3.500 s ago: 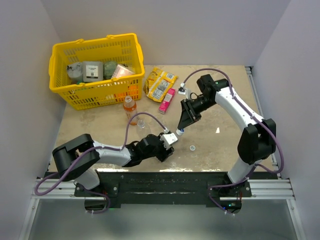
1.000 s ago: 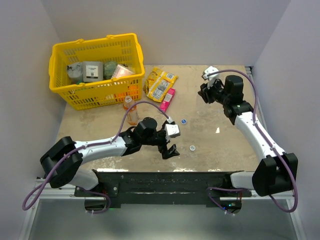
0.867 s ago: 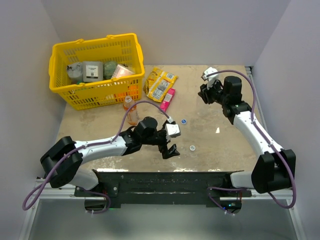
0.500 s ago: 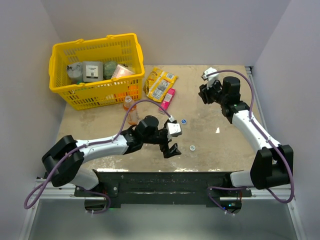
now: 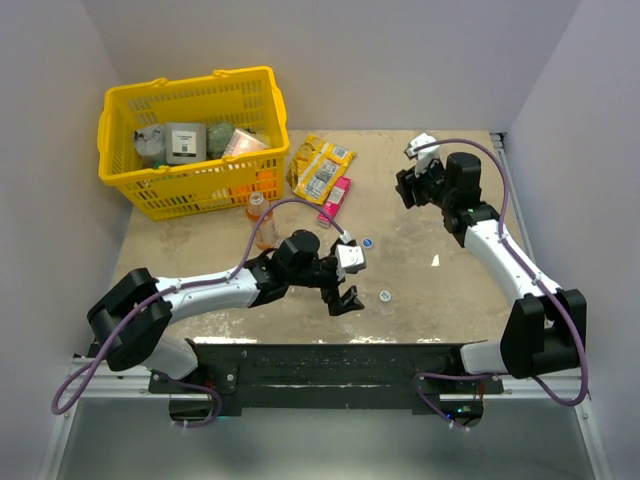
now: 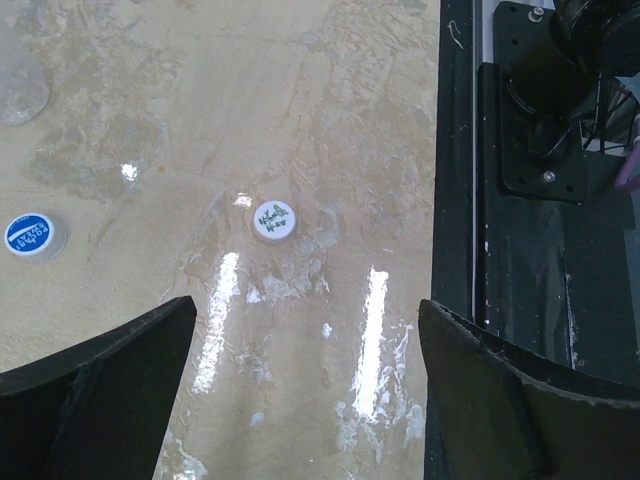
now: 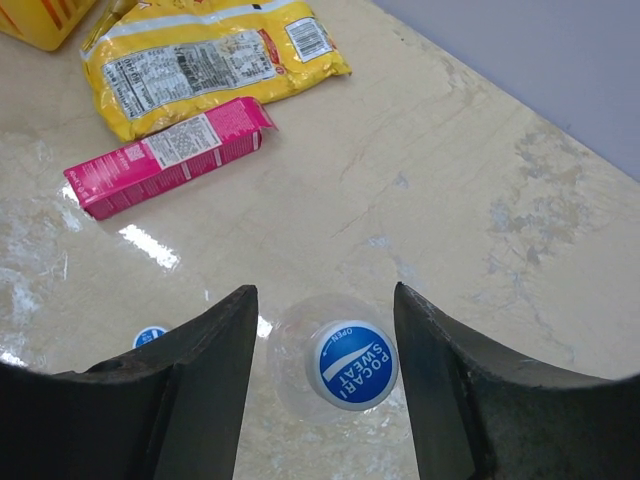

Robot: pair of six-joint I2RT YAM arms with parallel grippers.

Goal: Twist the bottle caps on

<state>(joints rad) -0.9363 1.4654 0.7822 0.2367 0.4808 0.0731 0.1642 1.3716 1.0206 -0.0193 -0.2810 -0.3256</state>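
Note:
In the right wrist view a clear bottle (image 7: 300, 385) stands upright with a blue cap (image 7: 352, 364) on its neck. My right gripper (image 7: 322, 300) is open, a finger on each side of the cap with a gap to both. A loose blue cap (image 5: 368, 242) and a whitish cap (image 5: 385, 296) lie on the table. My left gripper (image 5: 345, 297) is open and empty, low over the table just left of the whitish cap (image 6: 274, 220). The orange-drink bottle (image 5: 259, 216) stands in front of the basket. My right gripper (image 5: 408, 190) hides the capped bottle in the top view.
A yellow basket (image 5: 120, 130) of goods fills the back left. A yellow packet (image 5: 322, 165) and a pink packet (image 5: 335, 199) lie mid-table behind the caps. The black base rail (image 6: 530, 250) runs along the near edge beside my left gripper.
My right gripper's fingers have spread apart, letting go of the capped clear bottle. The left arm has edged slightly to the right, still open.

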